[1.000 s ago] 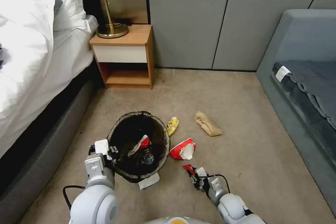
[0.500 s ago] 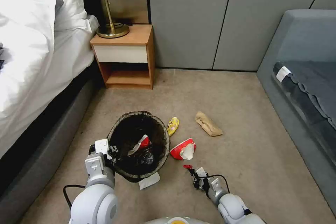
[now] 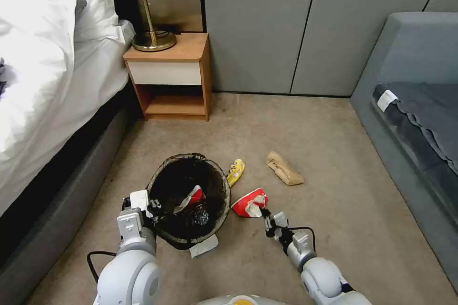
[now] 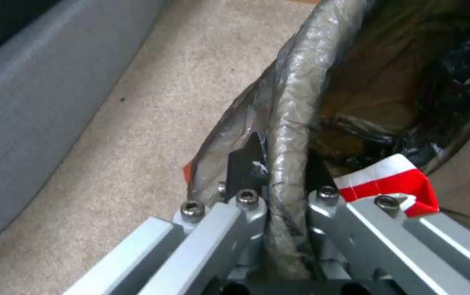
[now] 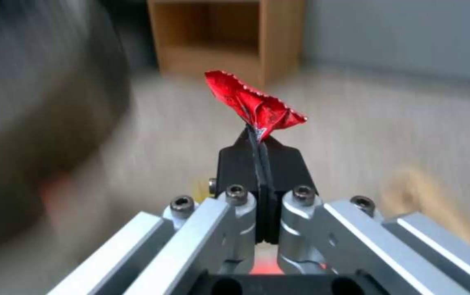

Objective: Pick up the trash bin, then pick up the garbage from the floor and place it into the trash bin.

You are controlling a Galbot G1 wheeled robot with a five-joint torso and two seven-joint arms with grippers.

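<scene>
Bed (image 3: 43, 57): white bedding at 10 o'clock of the head view, dark base running down to 8 o'clock.
Nightstand (image 3: 169, 74): wooden, at 11 o'clock, a brass-footed lamp (image 3: 152, 40) on top.
Left gripper (image 3: 155, 209): at 7 o'clock, at the near-left rim of the trash bin; in the left wrist view its fingers (image 4: 246, 164) are pinched narrow on the bag-covered rim, one outside and one inside.
Trash bin (image 3: 188, 159): upright on the carpet just left of centre, dark liner folded over the rim; inside lie a red-and-white crushed cup (image 3: 193, 196) and darker litter too dim to tell apart.
White paper (image 3: 202, 246): flat on the carpet, touching the bin's near side at 6 o'clock.
Yellow wrapper (image 3: 235, 171): on the carpet just beside the bin's rim at its 2 o'clock.
Red-and-white cup (image 3: 249, 202): crushed, on the carpet just beside the bin at its 4 o'clock.
Right gripper (image 3: 264, 215): at 5 o'clock, tip raised well above the floor, only overlapping the cup's near edge in the head view.
Right gripper's hold: wrist view shows black fingers (image 5: 235, 164) pressed together on a red foil wrapper (image 5: 254, 104), which fans out beyond the tips.
Brown paper bag (image 3: 284, 168): crumpled, on the carpet right of centre, well apart from the bin.
Grey sofa (image 3: 410, 86): along the right edge, at 3 o'clock.
</scene>
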